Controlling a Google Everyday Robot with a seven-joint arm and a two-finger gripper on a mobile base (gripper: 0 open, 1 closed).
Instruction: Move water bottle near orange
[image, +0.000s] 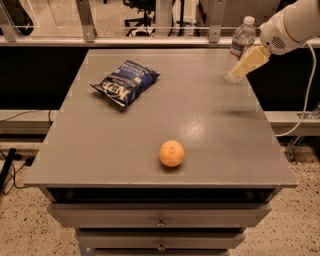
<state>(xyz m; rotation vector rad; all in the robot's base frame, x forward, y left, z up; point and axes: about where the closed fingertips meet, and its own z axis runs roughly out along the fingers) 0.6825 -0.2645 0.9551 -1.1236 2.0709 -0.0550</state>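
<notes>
The water bottle stands upright at the far right corner of the grey table, clear with a white cap. The orange sits near the table's front edge, about in the middle. My gripper, with pale yellow fingers on a white arm, comes in from the upper right and overlaps the bottle's right side at mid height. The lower part of the bottle is partly hidden behind the fingers.
A blue chip bag lies on the far left part of the table. Drawers are under the table's front edge. A rail and glass panel run behind the table. Cables hang at the right.
</notes>
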